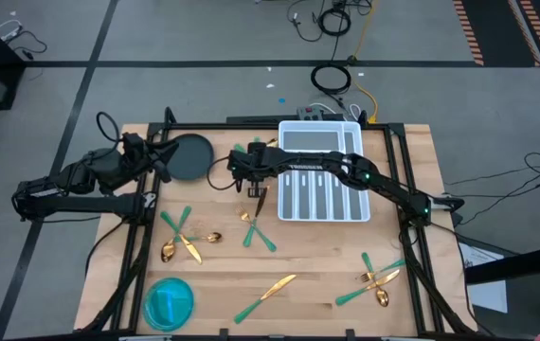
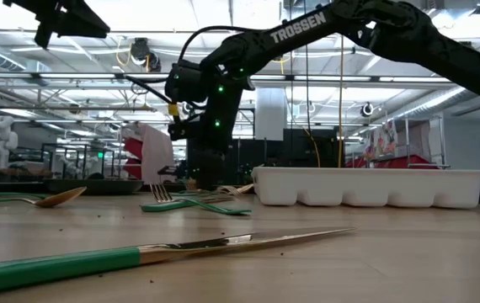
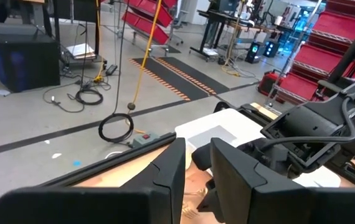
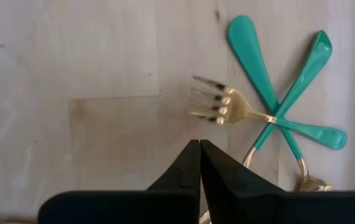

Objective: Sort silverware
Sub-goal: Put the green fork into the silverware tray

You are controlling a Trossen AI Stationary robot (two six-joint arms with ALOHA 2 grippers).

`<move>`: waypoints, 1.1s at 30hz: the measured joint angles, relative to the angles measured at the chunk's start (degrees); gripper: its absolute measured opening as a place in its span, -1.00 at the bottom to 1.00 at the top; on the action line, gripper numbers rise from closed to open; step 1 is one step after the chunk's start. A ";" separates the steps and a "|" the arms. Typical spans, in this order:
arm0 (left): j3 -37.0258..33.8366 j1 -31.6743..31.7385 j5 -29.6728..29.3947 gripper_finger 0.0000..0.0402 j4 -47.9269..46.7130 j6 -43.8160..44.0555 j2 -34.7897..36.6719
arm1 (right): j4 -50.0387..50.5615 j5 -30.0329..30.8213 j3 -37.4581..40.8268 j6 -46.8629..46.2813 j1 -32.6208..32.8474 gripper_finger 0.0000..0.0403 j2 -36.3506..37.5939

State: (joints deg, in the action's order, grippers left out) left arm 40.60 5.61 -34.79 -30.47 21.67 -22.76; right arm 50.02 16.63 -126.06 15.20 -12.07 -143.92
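My right gripper (image 4: 200,163) hangs over the surface (image 1: 317,260) mid-frame in the high view, fingers pressed together on nothing. The nearest fork (image 4: 227,107) lies just ahead, handle running away across two others. Left gripper (image 3: 196,168) waits upper left, fingers slightly parted. The white tray (image 1: 323,180) and blue bowl (image 1: 169,303) look empty.

Place: we see a robotics lab or workshop.
Floor: grey concrete (image 1: 204,38) with black tape lines and orange-black hazard stripes (image 3: 177,81).
Clutter: coiled cables (image 1: 332,78) at twelve o'clock of our wooden table (image 1: 317,265).
Background: red shelving (image 3: 333,62), ceiling strip lights (image 2: 442,101).
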 joint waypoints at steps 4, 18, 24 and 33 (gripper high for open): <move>-0.02 0.00 0.00 -0.58 -0.69 0.07 0.02 | 0.63 1.32 -0.04 -0.77 0.27 -1.00 0.02; -0.02 -0.01 0.02 -0.58 -4.78 0.04 0.02 | 0.90 -4.62 -0.09 1.95 2.72 -0.10 3.87; -0.02 -0.02 -0.48 -0.58 -8.67 -0.02 0.00 | -7.23 -0.43 -0.11 5.43 4.09 0.37 2.26; -0.04 -0.01 -1.73 -0.58 -9.76 -1.23 0.00 | -7.95 1.88 -0.09 5.22 1.42 0.25 -1.30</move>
State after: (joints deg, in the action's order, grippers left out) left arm 40.56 5.60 -36.51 -40.23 20.45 -22.76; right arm 42.07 18.51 -126.15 20.42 -10.65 -145.21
